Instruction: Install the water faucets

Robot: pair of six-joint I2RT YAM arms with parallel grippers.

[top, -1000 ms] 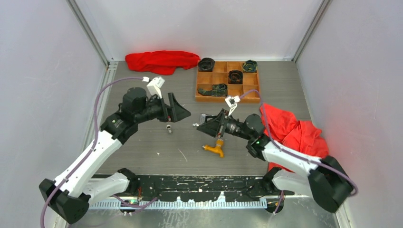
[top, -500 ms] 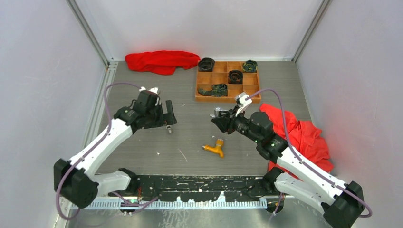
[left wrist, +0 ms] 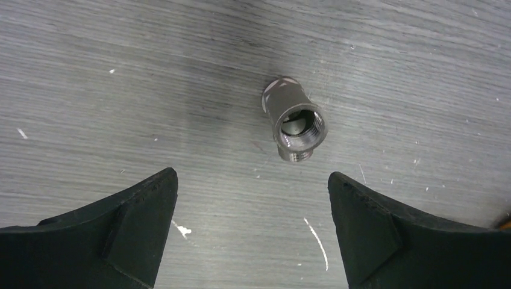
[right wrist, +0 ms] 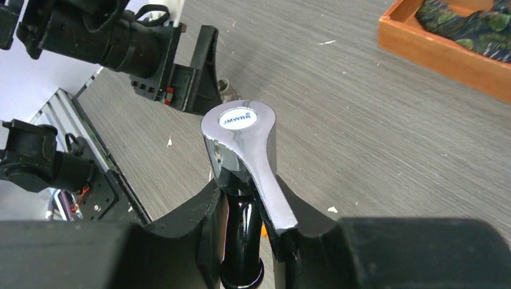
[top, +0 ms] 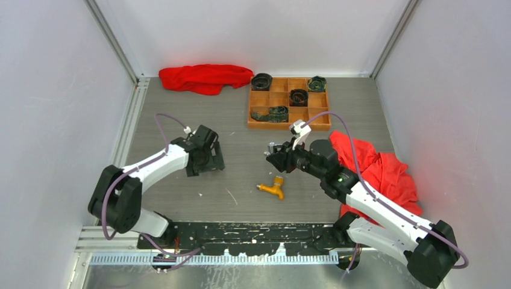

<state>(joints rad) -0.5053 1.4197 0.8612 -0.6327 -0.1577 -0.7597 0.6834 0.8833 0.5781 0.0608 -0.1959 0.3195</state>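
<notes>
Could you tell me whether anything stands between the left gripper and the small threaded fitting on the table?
Nothing visible does. The left gripper hangs open right over the threaded fitting, and only bare table shows between its fingers and the part.

A robot lab cell: plain white panel walls (top: 271, 30) on aluminium framing (top: 111, 39) enclose a grey tabletop (top: 181, 120).

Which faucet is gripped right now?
The silver faucet with the handle: the right tool is shut on it. The orange-yellow faucet lies loose on the table, ungripped.
</notes>
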